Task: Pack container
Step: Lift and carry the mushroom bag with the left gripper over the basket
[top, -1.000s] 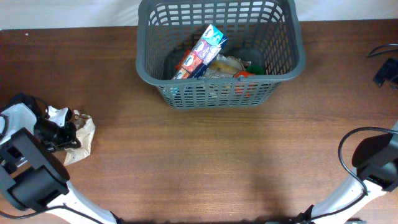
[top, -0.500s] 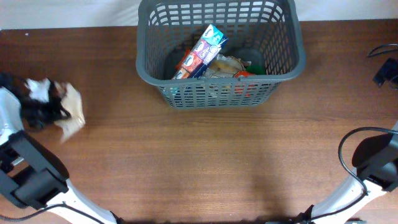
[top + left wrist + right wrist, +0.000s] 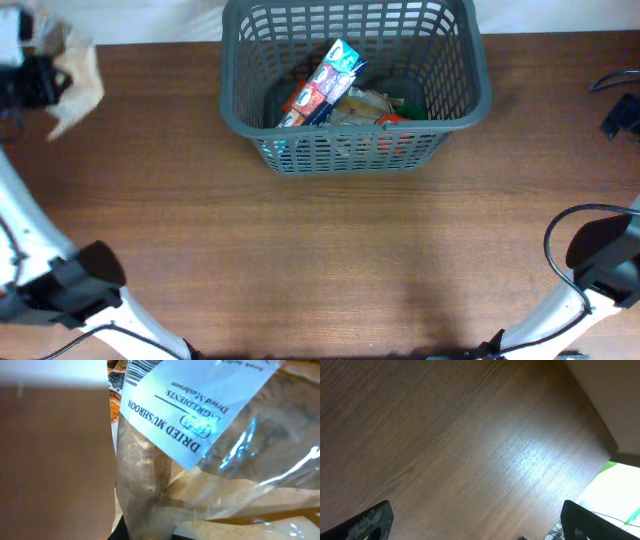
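Holding the dried mushroom bag [image 3: 200, 460] clamped above the far-left corner, the left gripper [image 3: 45, 82] must next carry it over the shopping basket [image 3: 350, 130]. The right gripper [image 3: 475, 527] sits idle, jaws apart.

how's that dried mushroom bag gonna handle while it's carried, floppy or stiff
Probably floppy: the dried mushroom bag is thin clear film, creased and folding below its label. Likely light for its size, being dried mushrooms. The glossy film looks slippery, so it may sag or slip in the left tool.
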Controlling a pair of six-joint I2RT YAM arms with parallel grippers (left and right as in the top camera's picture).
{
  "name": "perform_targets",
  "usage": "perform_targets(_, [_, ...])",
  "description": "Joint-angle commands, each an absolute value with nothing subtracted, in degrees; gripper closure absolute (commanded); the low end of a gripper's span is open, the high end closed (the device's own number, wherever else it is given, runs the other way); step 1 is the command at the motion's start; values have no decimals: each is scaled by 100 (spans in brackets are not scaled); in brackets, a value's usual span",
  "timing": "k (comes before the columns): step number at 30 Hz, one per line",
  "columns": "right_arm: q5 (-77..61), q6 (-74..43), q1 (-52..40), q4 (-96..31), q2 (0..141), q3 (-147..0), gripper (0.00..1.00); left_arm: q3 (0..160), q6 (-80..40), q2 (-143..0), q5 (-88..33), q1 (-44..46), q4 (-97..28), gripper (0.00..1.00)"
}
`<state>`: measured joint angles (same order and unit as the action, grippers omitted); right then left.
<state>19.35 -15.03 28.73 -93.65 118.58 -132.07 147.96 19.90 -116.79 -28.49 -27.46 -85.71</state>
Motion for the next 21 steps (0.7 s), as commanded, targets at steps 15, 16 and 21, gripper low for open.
perform_targets(15, [1946,-1575,2891,-9362,11856,-13183,1,16094,2023,-11603,-1455,2010,-6757,98])
perform_targets(16, [1946,-1575,2891,-9362,11856,-13183,1,16097,2056,-11719,-1452,2102,-6759,98])
perform_targets(21, [1946,-1575,2891,-9362,11856,-13183,1,16094,2132,-12339,-1452,2239,-6772,98])
